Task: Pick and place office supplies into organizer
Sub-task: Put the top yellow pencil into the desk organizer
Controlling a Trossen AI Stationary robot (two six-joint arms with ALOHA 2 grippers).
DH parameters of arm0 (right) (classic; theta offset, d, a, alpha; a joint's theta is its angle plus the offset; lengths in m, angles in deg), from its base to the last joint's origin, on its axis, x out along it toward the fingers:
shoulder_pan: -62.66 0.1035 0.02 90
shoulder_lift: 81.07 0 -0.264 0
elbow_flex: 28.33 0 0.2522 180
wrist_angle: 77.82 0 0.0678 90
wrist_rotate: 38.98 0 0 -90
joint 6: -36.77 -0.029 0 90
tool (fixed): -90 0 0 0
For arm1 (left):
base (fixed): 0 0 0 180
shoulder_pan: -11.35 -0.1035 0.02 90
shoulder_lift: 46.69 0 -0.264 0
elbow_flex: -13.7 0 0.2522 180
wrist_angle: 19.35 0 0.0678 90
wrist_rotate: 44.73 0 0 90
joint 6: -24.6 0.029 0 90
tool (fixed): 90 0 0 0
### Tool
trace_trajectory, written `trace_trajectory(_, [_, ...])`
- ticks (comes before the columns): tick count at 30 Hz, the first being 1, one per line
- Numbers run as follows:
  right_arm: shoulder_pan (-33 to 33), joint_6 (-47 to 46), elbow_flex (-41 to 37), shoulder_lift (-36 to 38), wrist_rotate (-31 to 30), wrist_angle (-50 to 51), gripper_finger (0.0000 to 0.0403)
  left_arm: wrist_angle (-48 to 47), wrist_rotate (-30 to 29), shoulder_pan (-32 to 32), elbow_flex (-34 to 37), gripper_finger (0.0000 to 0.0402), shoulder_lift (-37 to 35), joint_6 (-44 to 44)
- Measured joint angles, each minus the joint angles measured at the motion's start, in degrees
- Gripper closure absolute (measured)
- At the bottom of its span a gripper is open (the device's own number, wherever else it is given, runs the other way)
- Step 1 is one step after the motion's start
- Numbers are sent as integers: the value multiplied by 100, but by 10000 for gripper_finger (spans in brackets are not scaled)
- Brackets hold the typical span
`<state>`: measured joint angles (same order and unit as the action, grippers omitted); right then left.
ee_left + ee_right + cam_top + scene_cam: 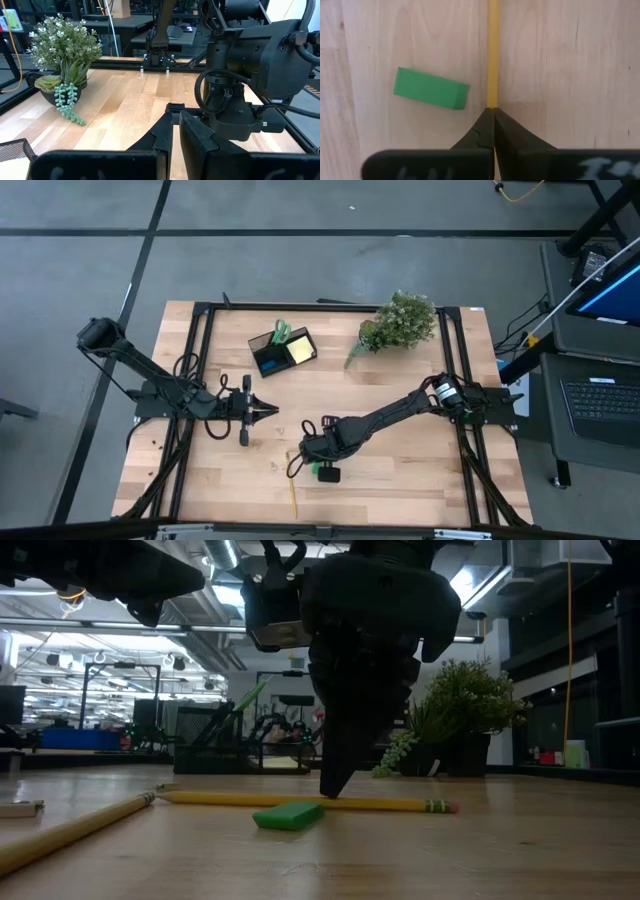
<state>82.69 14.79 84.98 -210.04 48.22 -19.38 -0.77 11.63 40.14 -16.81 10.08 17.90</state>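
Observation:
A yellow pencil (230, 799) lies flat on the wooden table, and my right gripper (492, 111) stands over it, pointing down and shut. A small green block (430, 89) lies on the table just beside the fingers, also seen as the green block (328, 473) from above. The black organizer (270, 360) stands toward the far edge, with green-handled scissors (280, 332) and a yellow sticky-note pad (300, 350) in it. My left gripper (268, 412) waits shut above the table's left middle, holding nothing. My right gripper has its two shut fingertips at the yellow pencil's shaft (493, 97), about midway along its length. The fingers come from above, pointing down. The pencil lies level on the table, its eraser end (436, 806) sticking out to one side.
A second yellow pencil (293, 495) lies near the table's near edge, also seen as the pencil (70, 830) in the low view. A potted plant (400, 320) stands at the far right. Bare wood (400, 470) lies right of the green block.

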Motion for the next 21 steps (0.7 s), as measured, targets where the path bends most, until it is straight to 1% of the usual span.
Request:
trace_trajectory(9, [0,109,4,7,-7,20,364,0,0,1,0,373,1,0])
trace_trajectory(21, [-211,120,5,112,-8,221,360,0,175,-1,0,372,1,0])
